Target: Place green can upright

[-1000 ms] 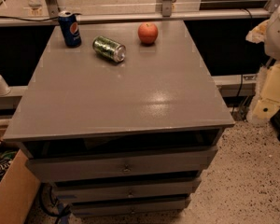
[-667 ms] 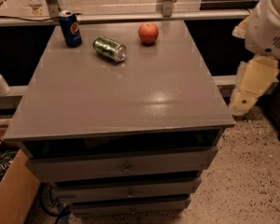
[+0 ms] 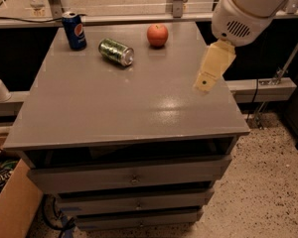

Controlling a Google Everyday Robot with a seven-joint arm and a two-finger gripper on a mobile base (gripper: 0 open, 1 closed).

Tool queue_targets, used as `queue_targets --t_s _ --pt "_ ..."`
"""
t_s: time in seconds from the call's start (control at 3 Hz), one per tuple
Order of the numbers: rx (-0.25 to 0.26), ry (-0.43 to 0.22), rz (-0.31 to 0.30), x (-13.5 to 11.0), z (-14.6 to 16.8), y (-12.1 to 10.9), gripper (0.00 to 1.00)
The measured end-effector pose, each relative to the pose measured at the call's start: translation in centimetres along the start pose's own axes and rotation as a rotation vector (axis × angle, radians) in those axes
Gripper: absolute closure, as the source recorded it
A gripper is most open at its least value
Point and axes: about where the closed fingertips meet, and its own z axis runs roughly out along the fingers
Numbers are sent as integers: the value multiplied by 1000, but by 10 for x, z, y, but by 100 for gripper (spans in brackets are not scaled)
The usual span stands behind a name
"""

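The green can (image 3: 115,51) lies on its side at the back of the grey table top (image 3: 114,108), its silver end facing front right. It sits between a blue Pepsi can and a red apple. My gripper (image 3: 206,81) hangs from the white arm (image 3: 248,9) above the right side of the table. It is well to the right of the green can and in front of it, holding nothing.
An upright blue Pepsi can (image 3: 74,30) stands at the back left and a red apple (image 3: 157,34) at the back middle. The table has drawers (image 3: 131,175) below. A cardboard box (image 3: 12,207) is on the floor at left. A metal rail (image 3: 139,18) runs behind.
The arm has swung in from the right edge of the view to above the table's right side. The cans and apple have not moved.
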Motion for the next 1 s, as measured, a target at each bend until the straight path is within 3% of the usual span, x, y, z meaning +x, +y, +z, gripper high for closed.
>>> queue_targets --t_s 0.33,0.67,1.0 --pt "1 -2 1 0 -1 0 0" --pt "-3 -73 73 -17 5 -15 0" --pt "-27 -148 166 -54 24 -43 0"
